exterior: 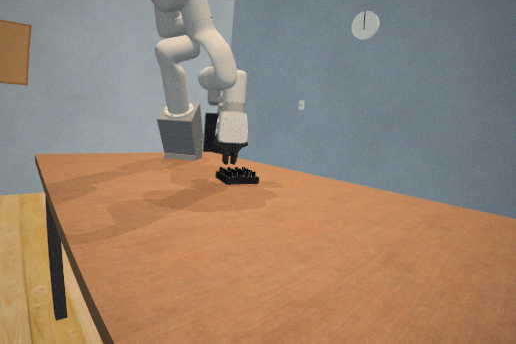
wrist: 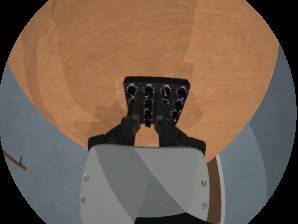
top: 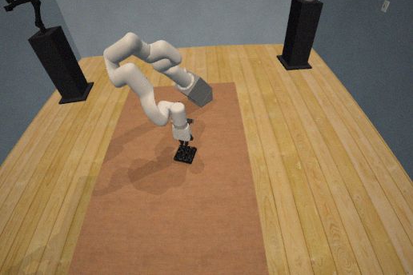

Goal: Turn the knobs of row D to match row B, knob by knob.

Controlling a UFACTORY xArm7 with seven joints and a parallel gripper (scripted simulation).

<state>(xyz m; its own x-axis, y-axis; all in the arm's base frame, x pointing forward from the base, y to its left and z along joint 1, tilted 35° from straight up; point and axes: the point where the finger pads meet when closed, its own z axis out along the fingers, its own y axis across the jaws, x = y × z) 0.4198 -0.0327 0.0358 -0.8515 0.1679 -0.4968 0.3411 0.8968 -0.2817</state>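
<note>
Box: the knob box (exterior: 237, 175) stood on the table (exterior: 310, 256), near the arm's base (exterior: 180, 133).
Gripper: the gripper (exterior: 229, 160) hung just above the box's edge nearest the base, not touching it in the exterior view.
Fingers: narrow, partly closed and holding nothing; probably set to that gap so they could slip over one small knob without brushing its neighbours.
Pose: pointed straight down, likely so the wrist could twist a knob about its own axis.
Knobs: too small and dark for lines or marks to be read; which row lay below, I could not tell.
</note>
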